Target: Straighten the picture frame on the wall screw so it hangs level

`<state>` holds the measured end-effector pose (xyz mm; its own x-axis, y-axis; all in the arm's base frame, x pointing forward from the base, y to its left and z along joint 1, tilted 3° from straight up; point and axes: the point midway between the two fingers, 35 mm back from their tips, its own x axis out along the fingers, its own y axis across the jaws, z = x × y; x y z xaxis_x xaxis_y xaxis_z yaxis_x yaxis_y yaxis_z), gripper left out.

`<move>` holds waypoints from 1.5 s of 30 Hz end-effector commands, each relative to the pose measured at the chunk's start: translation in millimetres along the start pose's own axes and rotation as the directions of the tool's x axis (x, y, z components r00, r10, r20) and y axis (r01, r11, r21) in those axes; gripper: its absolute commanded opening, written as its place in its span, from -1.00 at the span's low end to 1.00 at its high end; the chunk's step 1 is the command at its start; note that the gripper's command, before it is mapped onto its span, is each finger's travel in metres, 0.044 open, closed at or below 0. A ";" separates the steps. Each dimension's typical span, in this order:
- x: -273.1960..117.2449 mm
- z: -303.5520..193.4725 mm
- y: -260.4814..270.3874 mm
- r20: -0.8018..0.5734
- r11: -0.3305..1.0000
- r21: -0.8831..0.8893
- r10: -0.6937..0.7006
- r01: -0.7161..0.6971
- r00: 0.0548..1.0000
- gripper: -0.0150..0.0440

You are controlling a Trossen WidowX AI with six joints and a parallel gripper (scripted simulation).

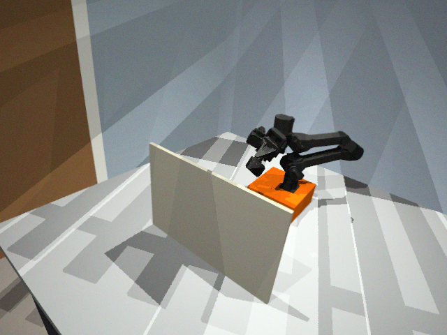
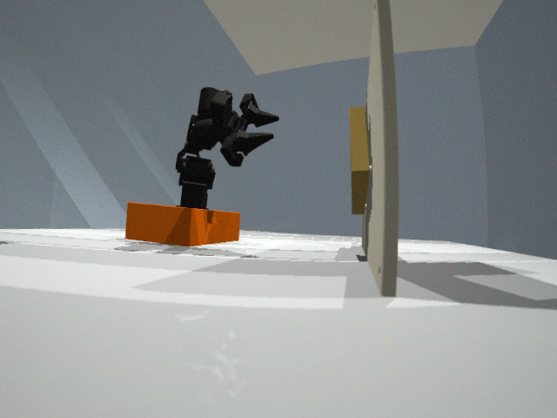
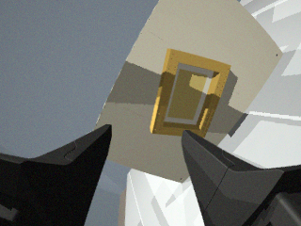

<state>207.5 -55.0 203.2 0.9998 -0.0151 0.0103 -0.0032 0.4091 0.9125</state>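
The yellow picture frame (image 3: pixel 198 61) (image 2: pixel 359 144) hangs on the beige upright panel (image 3: pixel 136 42) (image 1: pixel 187 209) (image 2: pixel 389 135). The wrist view is rolled, with the panel's top edge at the left. Against that edge the frame is clearly tilted: the end at the top of the wrist view is the higher one, the end near the fingertips the lower. The panel hides the frame in the top view. The screw and notched strip are hidden. My gripper (image 3: pixel 147 133) (image 2: pixel 275 127) (image 1: pixel 257 160) is open and empty, well back from the frame and not touching it.
The arm stands on an orange base block (image 1: pixel 278 185) (image 2: pixel 157 225) on the frame's side of the panel. The white table (image 1: pixel 108 299) (image 2: pixel 112 360) lies under both, with patches of shadow. A beige surface (image 2: pixel 314 36) hangs overhead in the exterior view.
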 end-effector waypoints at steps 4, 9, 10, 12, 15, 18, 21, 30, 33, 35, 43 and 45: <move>35.2 4.7 9.5 0.028 0.998 0.047 0.027 -0.028 0.999 0.39; 55.8 0.1 14.0 0.044 0.996 0.080 0.044 -0.048 0.998 0.39; 55.8 0.1 14.0 0.044 0.996 0.080 0.044 -0.048 0.998 0.39; 55.8 0.1 14.0 0.044 0.996 0.080 0.044 -0.048 0.998 0.39; 55.8 0.1 14.0 0.044 0.996 0.080 0.044 -0.048 0.998 0.39; 55.8 0.1 14.0 0.044 0.996 0.080 0.044 -0.048 0.998 0.39; 55.8 0.1 14.0 0.044 0.996 0.080 0.044 -0.048 0.998 0.39; 81.7 0.9 6.3 0.045 0.996 0.080 0.047 -0.050 0.998 0.39; 96.4 -0.9 -0.7 0.046 0.995 0.080 0.048 -0.051 0.998 0.39; 105.7 -3.1 -6.3 0.046 0.995 0.081 0.048 -0.052 0.998 0.39; 136.7 -19.0 -35.2 0.047 0.995 0.081 0.050 -0.054 0.998 0.39; 138.8 -20.8 -38.1 0.047 0.995 0.081 0.050 -0.054 0.998 0.39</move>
<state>341.7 -53.9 165.5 0.9973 -0.0333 0.0647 -0.0502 0.3288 0.9430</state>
